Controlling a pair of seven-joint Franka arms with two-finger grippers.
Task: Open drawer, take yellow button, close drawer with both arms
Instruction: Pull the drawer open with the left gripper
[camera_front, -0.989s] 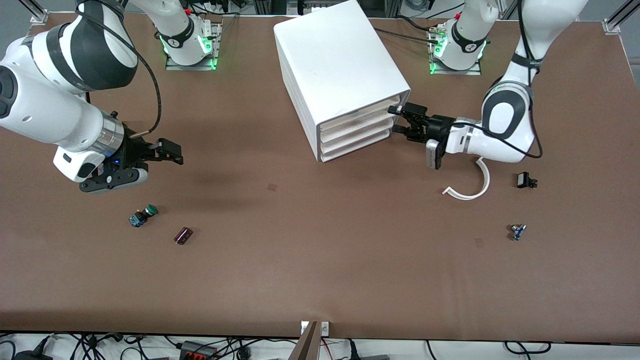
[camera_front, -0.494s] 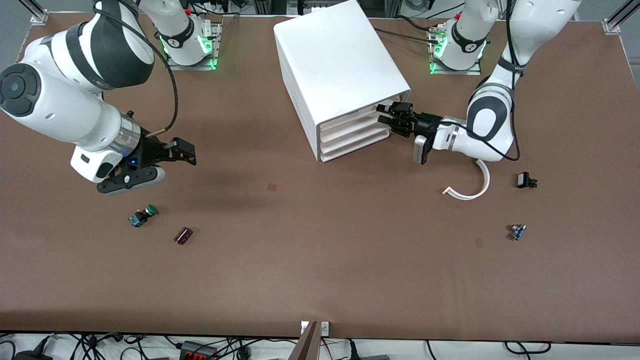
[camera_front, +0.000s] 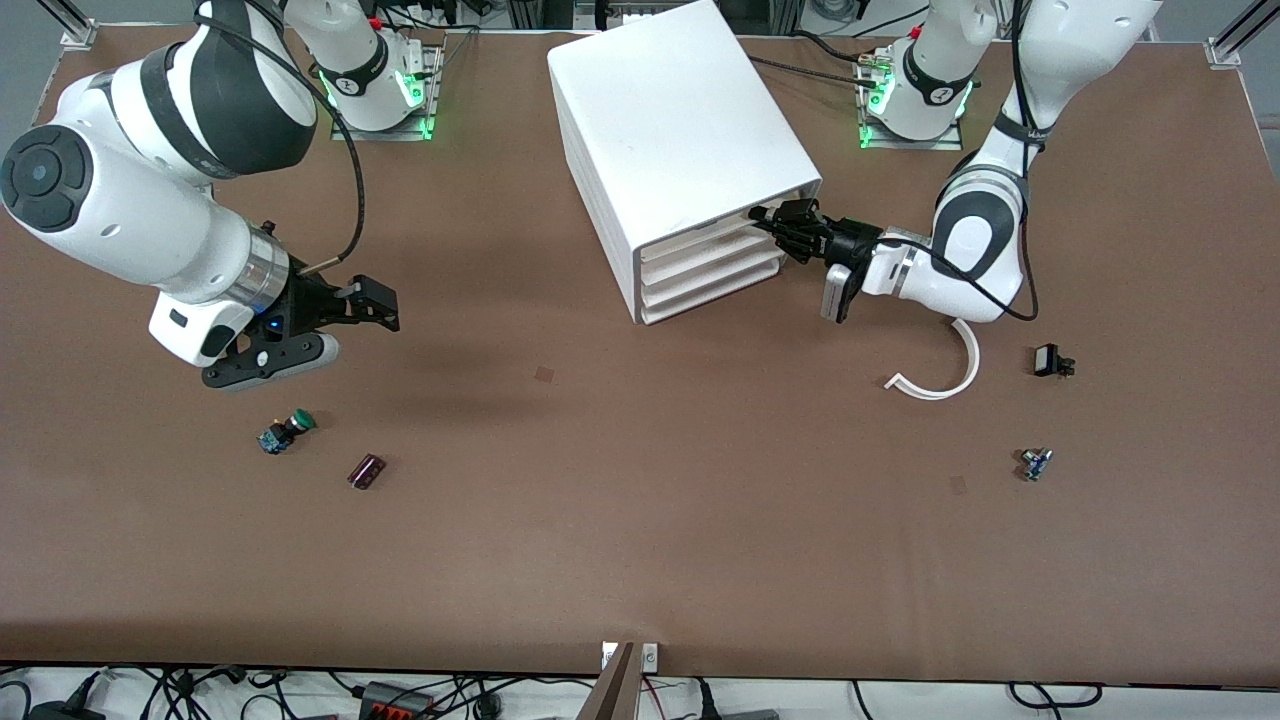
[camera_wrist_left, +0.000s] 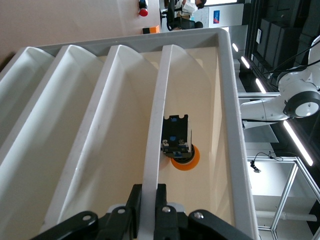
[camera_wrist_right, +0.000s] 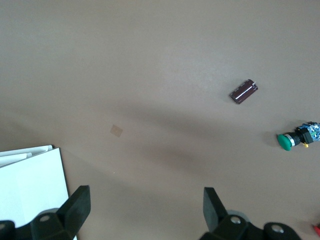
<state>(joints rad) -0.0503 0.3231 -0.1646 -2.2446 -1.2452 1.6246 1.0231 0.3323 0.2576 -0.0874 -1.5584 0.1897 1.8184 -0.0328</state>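
My left gripper (camera_front: 775, 222) pinches the drawer (camera_wrist_left: 155, 150) lip, still unopened; button (camera_wrist_left: 179, 142) waits inside. Right gripper (camera_front: 372, 305) spread wide beside cabinet (camera_front: 680, 140).

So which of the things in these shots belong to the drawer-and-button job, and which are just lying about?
Part of the job:
- drawer, top one in the cabinet, its front edge pinched by the left gripper
- button, orange-capped, inside it
- right gripper, open over bare table, waiting

Just lying about:
- green-capped button
- dark cylinder
- white curved strip
- two small parts
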